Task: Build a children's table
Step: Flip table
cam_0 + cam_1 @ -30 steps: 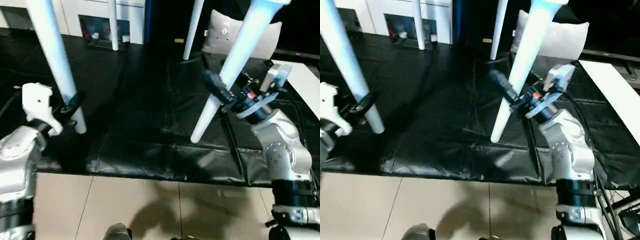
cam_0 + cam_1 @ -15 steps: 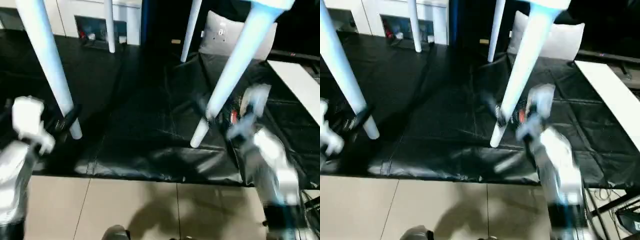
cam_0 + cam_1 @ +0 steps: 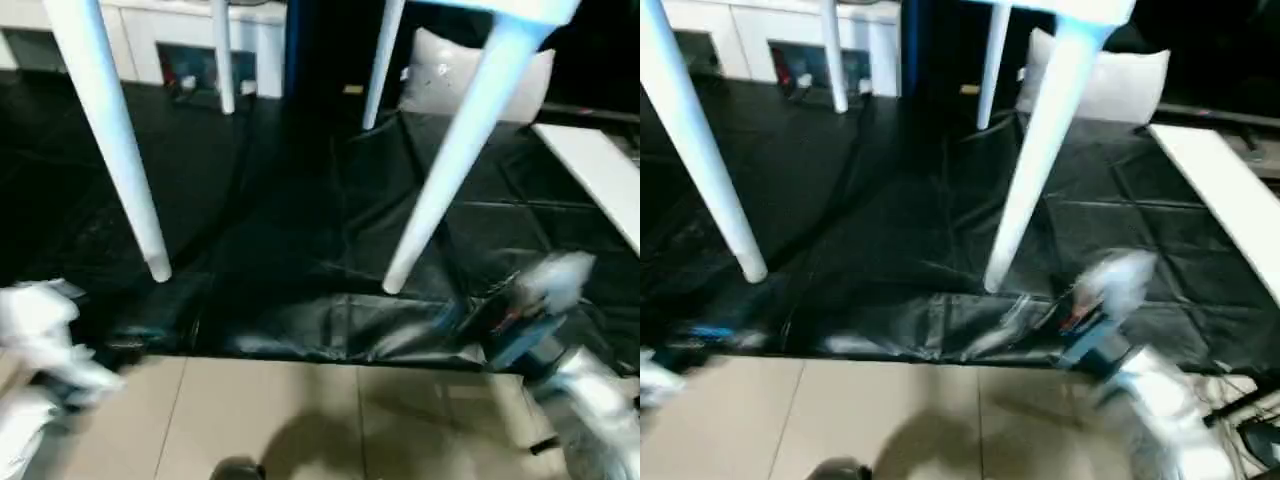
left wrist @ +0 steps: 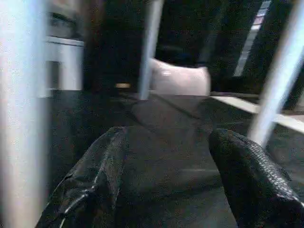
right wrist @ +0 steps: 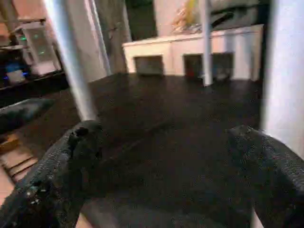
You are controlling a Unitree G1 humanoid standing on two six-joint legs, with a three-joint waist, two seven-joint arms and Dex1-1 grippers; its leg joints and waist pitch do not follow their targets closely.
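The all-white plastic children's table (image 3: 470, 130) stands upright on four tapered tube legs; both grippers gape, empty.

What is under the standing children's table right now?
Under the children's table, between its four legs, lies a wrinkled black mat, and nothing rests on it there. The floor below the mat is bare. The tabletop is cut off by the frame.

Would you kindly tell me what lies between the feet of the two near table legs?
Nothing stands between the left near leg and the right near leg; the head views show bare black floor sheet there.
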